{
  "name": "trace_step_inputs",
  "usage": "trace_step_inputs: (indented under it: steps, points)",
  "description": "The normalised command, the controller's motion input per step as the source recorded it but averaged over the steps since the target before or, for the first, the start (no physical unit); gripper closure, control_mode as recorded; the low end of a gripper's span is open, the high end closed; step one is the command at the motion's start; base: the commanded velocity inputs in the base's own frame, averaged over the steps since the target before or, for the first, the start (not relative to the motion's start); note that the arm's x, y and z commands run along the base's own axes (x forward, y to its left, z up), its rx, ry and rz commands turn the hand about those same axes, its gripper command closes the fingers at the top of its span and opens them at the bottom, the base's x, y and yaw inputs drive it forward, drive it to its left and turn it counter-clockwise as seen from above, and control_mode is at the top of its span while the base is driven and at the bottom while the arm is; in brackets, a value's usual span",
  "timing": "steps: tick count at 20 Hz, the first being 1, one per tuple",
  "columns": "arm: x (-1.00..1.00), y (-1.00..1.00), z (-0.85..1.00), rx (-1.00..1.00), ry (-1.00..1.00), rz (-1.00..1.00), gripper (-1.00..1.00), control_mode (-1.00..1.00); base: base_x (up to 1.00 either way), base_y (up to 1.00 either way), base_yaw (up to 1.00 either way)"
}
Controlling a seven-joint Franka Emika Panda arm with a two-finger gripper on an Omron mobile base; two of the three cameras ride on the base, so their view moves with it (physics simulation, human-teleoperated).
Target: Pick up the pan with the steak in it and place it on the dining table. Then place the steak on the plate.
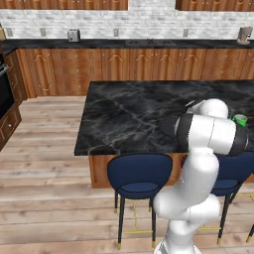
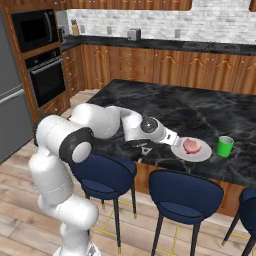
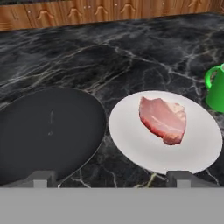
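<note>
The steak (image 3: 163,119) lies on the plate (image 3: 131,140) – pan (image 3: 43,131) just beside it; the gripper (image 3: 111,178) hovers above, fingers spread, holding nothing.

- I am working in a home kitchen: brown wooden wall cabinets (image 1: 74,69) run under a long dark counter (image 1: 124,43) and a white brick backsplash (image 1: 149,22).
- A black built-in oven (image 2: 46,75) sits under a microwave (image 2: 34,29).
- Blue padded stools (image 1: 139,171) line the black veined marble island (image 1: 124,114).
</note>
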Motion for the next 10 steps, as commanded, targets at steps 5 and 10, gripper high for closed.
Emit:
trace_step_inputs:
  steps: [5,10]
  points:
    - [-0.29,0.67,0.66,-0.03,0.01,0.16,-1.0,-1.0,0.0,0.0,0.0]
    - [-0.39,0.52,0.82,-0.01,-0.06,0.13,-1.0,-1.0,0.0,0.0,0.0]
